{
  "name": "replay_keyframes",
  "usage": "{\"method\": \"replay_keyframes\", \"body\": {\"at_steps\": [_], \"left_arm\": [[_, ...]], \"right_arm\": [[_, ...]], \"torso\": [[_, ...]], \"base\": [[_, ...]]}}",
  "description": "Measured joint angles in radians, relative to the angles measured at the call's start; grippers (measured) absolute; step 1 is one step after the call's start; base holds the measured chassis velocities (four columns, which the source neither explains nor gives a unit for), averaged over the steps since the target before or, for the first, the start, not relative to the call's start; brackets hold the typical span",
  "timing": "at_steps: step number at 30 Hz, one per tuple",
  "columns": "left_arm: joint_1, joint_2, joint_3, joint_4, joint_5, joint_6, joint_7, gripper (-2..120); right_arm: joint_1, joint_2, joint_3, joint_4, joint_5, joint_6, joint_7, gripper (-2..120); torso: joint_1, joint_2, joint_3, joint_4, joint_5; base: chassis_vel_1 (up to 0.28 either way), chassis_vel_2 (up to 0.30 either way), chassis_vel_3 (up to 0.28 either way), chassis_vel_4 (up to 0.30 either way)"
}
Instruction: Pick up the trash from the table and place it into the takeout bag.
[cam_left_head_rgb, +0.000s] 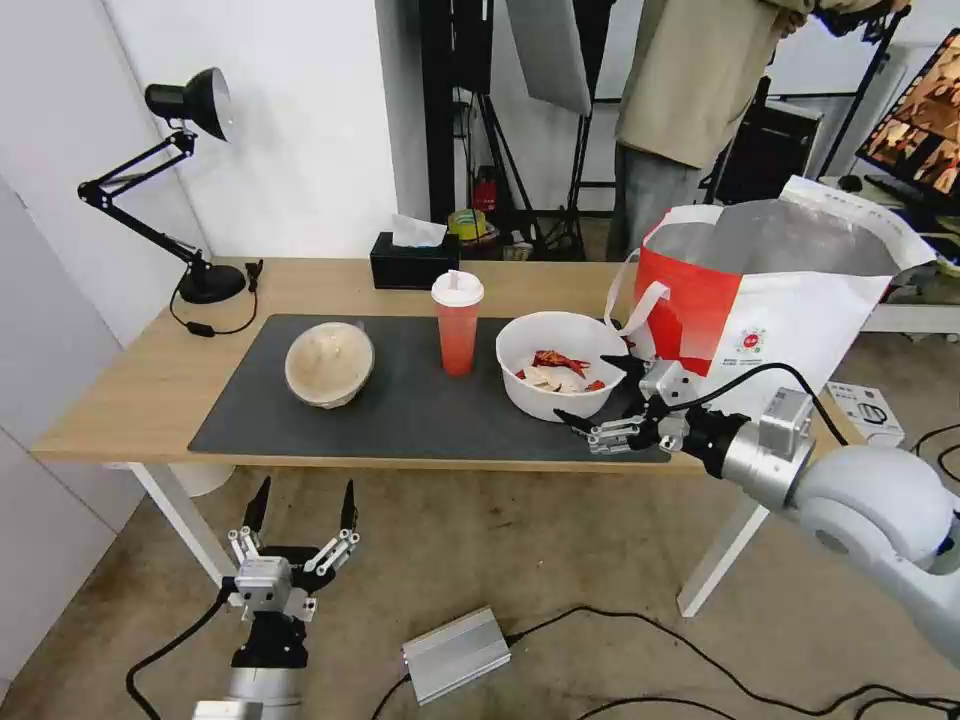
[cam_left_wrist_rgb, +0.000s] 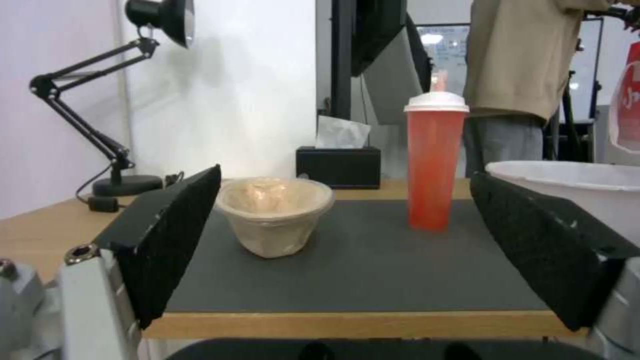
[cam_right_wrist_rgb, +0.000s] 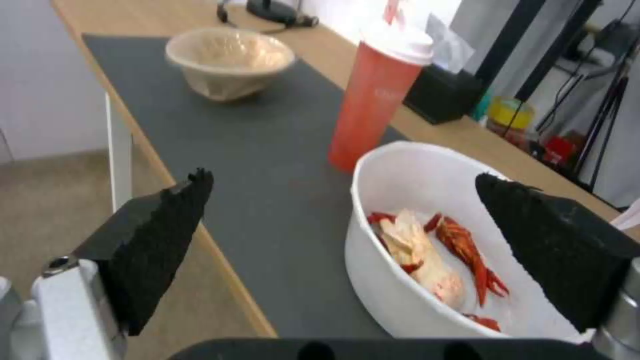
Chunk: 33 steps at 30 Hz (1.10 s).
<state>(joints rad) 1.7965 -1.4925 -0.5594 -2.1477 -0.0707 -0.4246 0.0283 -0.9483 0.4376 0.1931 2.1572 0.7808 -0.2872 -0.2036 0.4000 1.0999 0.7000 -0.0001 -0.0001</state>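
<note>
Right gripper (cam_left_head_rgb: 598, 400) beside white bowl (cam_left_head_rgb: 560, 378) rim

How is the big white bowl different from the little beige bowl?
The white bowl is wider and open, with red-and-tan food scraps showing; the beige bowl is smaller and has a cover over it. The white bowl sits next to the takeout bag, with the open right pincer at its rim; the beige bowl sits apart, past the red cup. Both rest on the grey mat.
</note>
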Motion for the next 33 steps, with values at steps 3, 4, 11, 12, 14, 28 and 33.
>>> {"method": "replay_keyframes", "body": {"at_steps": [3, 4, 11, 12, 14, 28, 33], "left_arm": [[-0.004, 0.004, -0.008, 0.001, -0.014, 0.000, 0.003, 100], [-0.002, 0.003, -0.009, 0.000, -0.016, 0.000, 0.004, 100], [0.001, -0.023, -0.001, 0.013, -0.001, -0.013, 0.016, 100], [0.003, -0.033, -0.001, 0.012, 0.004, -0.012, 0.016, 100], [0.011, -0.047, 0.001, 0.002, 0.006, -0.007, 0.016, 100], [0.014, -0.087, 0.004, 0.003, 0.040, -0.010, 0.023, 100], [0.010, -0.090, 0.003, 0.018, 0.044, -0.014, 0.024, 100]], "right_arm": [[0.070, -0.007, -0.068, -0.032, 0.006, -0.002, -0.004, 100], [0.089, -0.007, -0.086, -0.045, 0.006, -0.003, -0.007, 100], [0.192, -0.006, -0.166, -0.113, 0.005, -0.002, -0.047, 100], [0.213, -0.007, -0.185, -0.125, 0.004, -0.002, -0.057, 100], [0.262, -0.016, -0.226, -0.148, 0.001, 0.001, -0.076, 100], [0.444, -0.004, -0.396, -0.232, -0.007, 0.007, -0.118, 100], [0.482, 0.012, -0.454, -0.254, -0.020, 0.005, -0.118, 100]], "torso": [[0.000, 0.000, 0.000, 0.0001, 0.0001], [0.000, 0.000, 0.000, 0.0001, 0.0000], [0.000, 0.000, 0.000, -0.0001, 0.0000], [0.000, 0.000, 0.000, 0.0000, 0.0000], [0.000, 0.000, 0.000, 0.0004, 0.0004], [0.000, 0.000, 0.000, 0.0001, 0.0001], [0.000, 0.000, 0.000, 0.0001, 0.0001]], "base": [[0.000, 0.000, 0.000, 0.000], [0.000, 0.000, 0.000, 0.000], [0.000, 0.000, 0.000, 0.000], [0.000, 0.000, 0.000, 0.000], [0.000, 0.000, 0.000, 0.000], [0.000, 0.000, 0.000, 0.000], [0.000, 0.000, 0.000, 0.000]]}}
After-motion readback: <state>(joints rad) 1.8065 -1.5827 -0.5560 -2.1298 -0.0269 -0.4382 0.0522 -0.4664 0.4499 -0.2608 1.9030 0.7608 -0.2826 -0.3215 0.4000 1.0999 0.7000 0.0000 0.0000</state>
